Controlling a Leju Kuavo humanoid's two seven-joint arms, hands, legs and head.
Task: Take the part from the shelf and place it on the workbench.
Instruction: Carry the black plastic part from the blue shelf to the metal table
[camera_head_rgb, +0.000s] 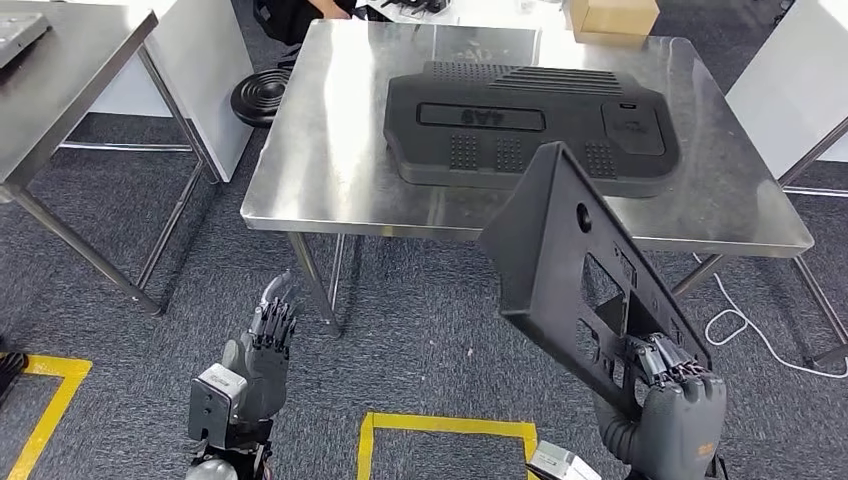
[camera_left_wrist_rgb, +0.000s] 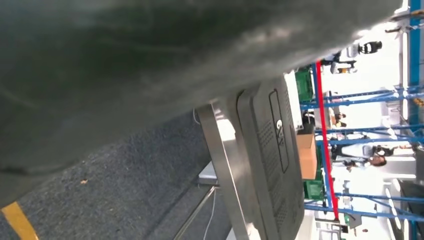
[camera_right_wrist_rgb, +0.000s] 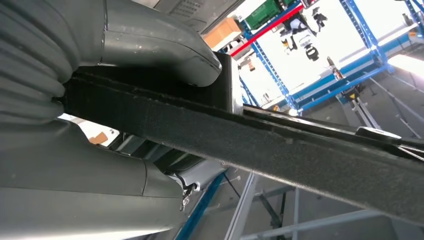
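My right hand grips the lower corner of a flat black panel part with cut-outs, held tilted upright in front of the steel workbench. In the right wrist view the thumb clamps the part's dark edge. A large black moulded cover lies flat on the workbench; its ribbed face also appears in the left wrist view. My left hand hangs low over the carpet, left of the workbench leg, fingers loosely extended and holding nothing.
A second steel table stands at the left, with a black round base on the floor between the tables. A cardboard box sits beyond the workbench. Yellow floor tape marks the carpet; a white cable lies at right.
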